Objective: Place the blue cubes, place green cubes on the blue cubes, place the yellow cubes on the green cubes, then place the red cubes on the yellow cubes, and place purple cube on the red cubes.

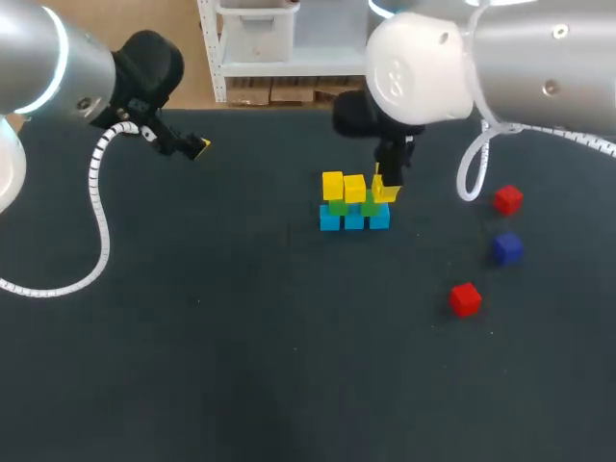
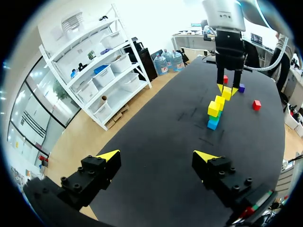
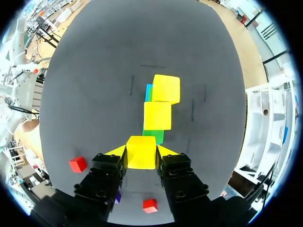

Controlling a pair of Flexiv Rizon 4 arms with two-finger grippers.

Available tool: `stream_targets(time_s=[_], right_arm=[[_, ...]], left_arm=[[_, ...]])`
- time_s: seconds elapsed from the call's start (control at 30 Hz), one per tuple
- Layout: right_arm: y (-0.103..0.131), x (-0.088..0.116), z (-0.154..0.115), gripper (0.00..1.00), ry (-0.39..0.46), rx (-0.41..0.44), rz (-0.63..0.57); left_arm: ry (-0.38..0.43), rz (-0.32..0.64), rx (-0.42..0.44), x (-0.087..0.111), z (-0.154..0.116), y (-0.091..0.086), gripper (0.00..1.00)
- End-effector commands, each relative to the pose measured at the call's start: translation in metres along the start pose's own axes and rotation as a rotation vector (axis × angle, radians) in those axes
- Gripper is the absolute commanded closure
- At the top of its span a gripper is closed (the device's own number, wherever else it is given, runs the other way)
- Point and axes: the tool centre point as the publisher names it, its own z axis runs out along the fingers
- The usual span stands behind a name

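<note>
Yellow-tipped fingers of your right gripper [image 3: 141,150] are clenched on one yellow cube [image 3: 141,153]. Both fingers press its sides, and they stand only as far apart as the cube is wide. In the head view you see this held cube at the right end of the stack, just above the right green cube [image 1: 372,205]. Whether it already rests on the green cube, I cannot tell. Two other yellow cubes [image 1: 333,185] sit on the green ones. Three blue cubes [image 1: 354,220] make the bottom row on the dark worktop [image 1: 241,337]. Your left gripper [image 2: 157,156] hangs over the far left part of the worktop, well apart from the stack. Its fingers are spread wide, with only bare worktop between them. One red cube [image 1: 507,199], a second red cube [image 1: 465,298] and the purple cube [image 1: 507,248] lie loose to the right of the stack, apart from each other.
</note>
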Motion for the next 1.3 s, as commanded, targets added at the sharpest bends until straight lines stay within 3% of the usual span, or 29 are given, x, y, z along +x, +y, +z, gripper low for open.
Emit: stream_targets(time_s=[0.03, 1.3], right_arm=[[-0.004, -0.004, 0.0, 1.0, 0.004, -0.01, -0.004], [-0.016, -0.011, 0.009, 1.0, 0.024, -0.021, -0.026]], left_arm=[[-0.004, 0.004, 0.007, 0.001, 0.0, 0.002, 0.0], [-0.004, 0.004, 0.007, 0.001, 0.0, 0.002, 0.0]])
